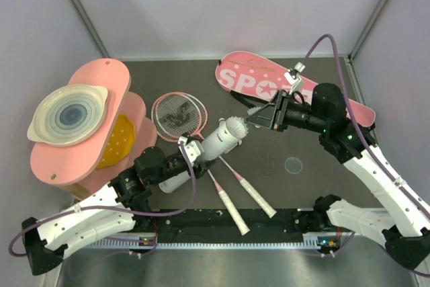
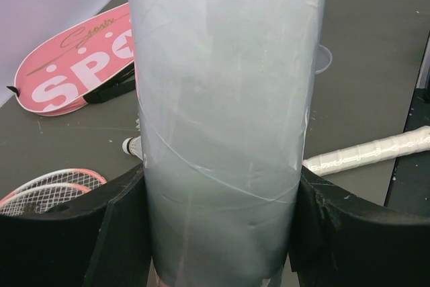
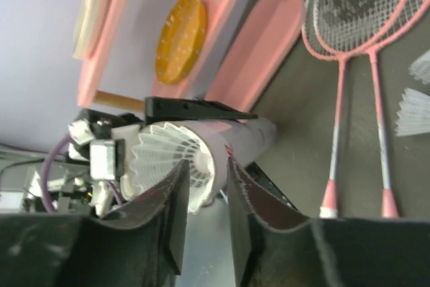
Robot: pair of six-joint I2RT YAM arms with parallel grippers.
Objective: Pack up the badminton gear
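My left gripper is shut on the long white tube and holds it tilted above the table. My right gripper is empty and slightly open, just short of a white feather shuttlecock in the tube's open end. Two pink-framed rackets lie side by side beneath the tube, white handles toward me. The pink "SPORT" bag lies at the back right. Loose shuttlecocks lie on the table.
Pink rounded boards with a white ringed dish and a yellow disc stand at the left. A clear round lid lies on the dark table. Grey walls enclose the back and sides.
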